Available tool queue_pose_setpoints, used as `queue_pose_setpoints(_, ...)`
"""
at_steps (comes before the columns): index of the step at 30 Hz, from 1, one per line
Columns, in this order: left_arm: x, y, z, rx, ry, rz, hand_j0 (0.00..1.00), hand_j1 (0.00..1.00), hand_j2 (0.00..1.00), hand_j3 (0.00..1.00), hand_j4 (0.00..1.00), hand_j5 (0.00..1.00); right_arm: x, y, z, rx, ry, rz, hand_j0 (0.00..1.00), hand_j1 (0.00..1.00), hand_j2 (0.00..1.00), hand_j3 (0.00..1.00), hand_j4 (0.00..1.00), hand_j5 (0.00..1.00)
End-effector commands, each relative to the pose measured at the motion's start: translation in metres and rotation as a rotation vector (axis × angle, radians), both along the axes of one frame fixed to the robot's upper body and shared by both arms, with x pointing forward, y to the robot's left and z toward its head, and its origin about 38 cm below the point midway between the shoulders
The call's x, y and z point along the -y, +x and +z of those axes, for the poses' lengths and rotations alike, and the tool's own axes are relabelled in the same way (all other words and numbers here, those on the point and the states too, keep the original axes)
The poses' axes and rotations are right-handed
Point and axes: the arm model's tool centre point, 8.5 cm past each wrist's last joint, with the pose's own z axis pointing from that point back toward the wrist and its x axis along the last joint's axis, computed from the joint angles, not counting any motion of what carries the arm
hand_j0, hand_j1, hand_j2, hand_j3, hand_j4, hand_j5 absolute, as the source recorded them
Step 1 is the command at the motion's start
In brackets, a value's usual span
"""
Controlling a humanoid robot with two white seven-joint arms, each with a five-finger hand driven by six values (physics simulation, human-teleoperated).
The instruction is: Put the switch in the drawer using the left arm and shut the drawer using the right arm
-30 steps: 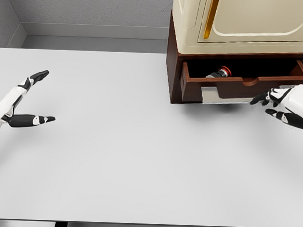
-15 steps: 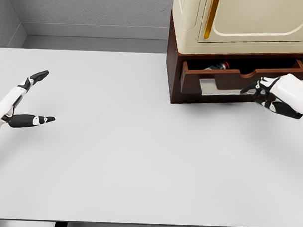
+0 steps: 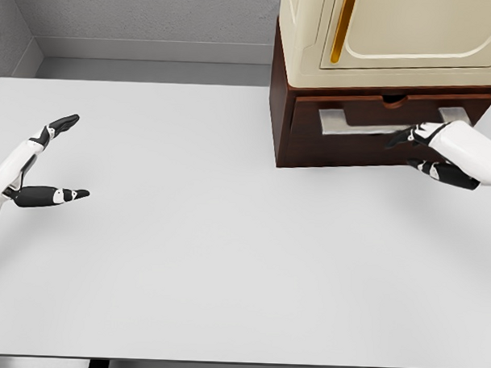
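Note:
The brown drawer (image 3: 369, 112) in the cabinet's dark wooden base is pushed in almost flush with its front. The switch is hidden from view. My right hand (image 3: 424, 150) rests against the drawer front at the right, fingers spread and holding nothing. My left hand (image 3: 57, 157) hovers over the table at the far left, thumb and fingers spread wide, empty.
A cream cabinet (image 3: 392, 36) with a yellow handle stands on the wooden base (image 3: 284, 129) at the back right of the white table (image 3: 195, 247). A grey wall runs behind the table.
The drawer went from half open, with the red-topped switch showing inside, to almost shut. My right hand moved up and inward with the drawer front. The left arm stayed still.

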Motion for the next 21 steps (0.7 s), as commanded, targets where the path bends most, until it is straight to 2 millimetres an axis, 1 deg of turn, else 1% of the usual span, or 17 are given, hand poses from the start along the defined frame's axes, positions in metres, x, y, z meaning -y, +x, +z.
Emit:
queue_pose_setpoints(1,-0.002,0.0,0.0,-0.003,-0.006,0.006,1.0,1.0,1.0,1.0,1.0,1.0,0.001,0.001,0.0,0.001,-0.001,-0.005,0.66,0.66,0.66,0.66,0.66,0.66)
queue_pose_setpoints(3,-0.008,0.0,-0.005,-0.021,-0.003,0.021,1.0,1.0,1.0,1.0,1.0,1.0,0.0,0.004,0.0,0.004,0.001,-0.006,0.66,0.66,0.66,0.66,0.66,0.66)
queue_pose_setpoints(5,-0.01,0.001,-0.004,-0.019,0.008,0.021,1.0,1.0,1.0,1.0,1.0,1.0,-0.002,0.005,-0.001,0.005,0.006,-0.003,0.66,0.66,0.66,0.66,0.66,0.66)
queue_pose_setpoints(8,-0.009,0.0,-0.005,-0.022,0.011,0.021,1.0,1.0,1.0,1.0,1.0,1.0,-0.002,0.007,-0.004,0.002,0.011,-0.01,0.66,0.66,0.66,0.66,0.66,0.66)
queue_pose_setpoints(10,-0.007,0.0,-0.007,-0.022,0.003,0.021,1.0,1.0,1.0,1.0,1.0,1.0,-0.001,0.01,0.0,0.012,0.011,-0.013,0.67,0.67,0.67,0.67,0.67,0.67)
queue_pose_setpoints(13,-0.007,0.0,-0.007,-0.023,0.003,0.022,1.0,1.0,1.0,1.0,1.0,1.0,-0.001,0.01,0.0,0.012,0.011,-0.013,0.67,0.67,0.67,0.67,0.67,0.67)
queue_pose_setpoints(15,-0.013,0.0,-0.013,-0.042,0.003,0.038,1.0,1.0,1.0,1.0,1.0,1.0,0.004,0.005,0.001,0.003,-0.005,-0.016,0.69,0.69,0.69,0.69,0.69,0.69)
queue_pose_setpoints(17,-0.013,0.0,-0.014,-0.043,0.0,0.039,1.0,1.0,1.0,1.0,1.0,1.0,0.043,-0.008,0.009,-0.025,-0.108,-0.072,0.69,0.69,0.69,0.69,0.69,0.69)
queue_pose_setpoints(18,-0.013,-0.001,-0.014,-0.045,0.0,0.039,1.0,1.0,1.0,1.0,1.0,1.0,0.065,-0.018,0.011,-0.058,-0.163,-0.103,0.69,0.69,0.69,0.69,0.69,0.69)
queue_pose_setpoints(19,-0.013,0.0,-0.014,-0.043,0.0,0.039,1.0,1.0,1.0,1.0,1.0,1.0,0.076,-0.024,0.007,-0.086,-0.175,-0.128,0.69,0.69,0.69,0.69,0.69,0.69)
queue_pose_setpoints(20,-0.013,-0.001,-0.014,-0.045,0.0,0.039,1.0,1.0,1.0,1.0,1.0,1.0,0.092,-0.025,0.01,-0.095,-0.2,-0.167,0.69,0.69,0.69,0.69,0.69,0.69)
queue_pose_setpoints(21,-0.013,-0.001,-0.014,-0.045,0.0,0.039,1.0,1.0,1.0,1.0,1.0,1.0,0.102,-0.025,0.011,-0.1,-0.214,-0.192,0.69,0.69,0.69,0.69,0.69,0.69)
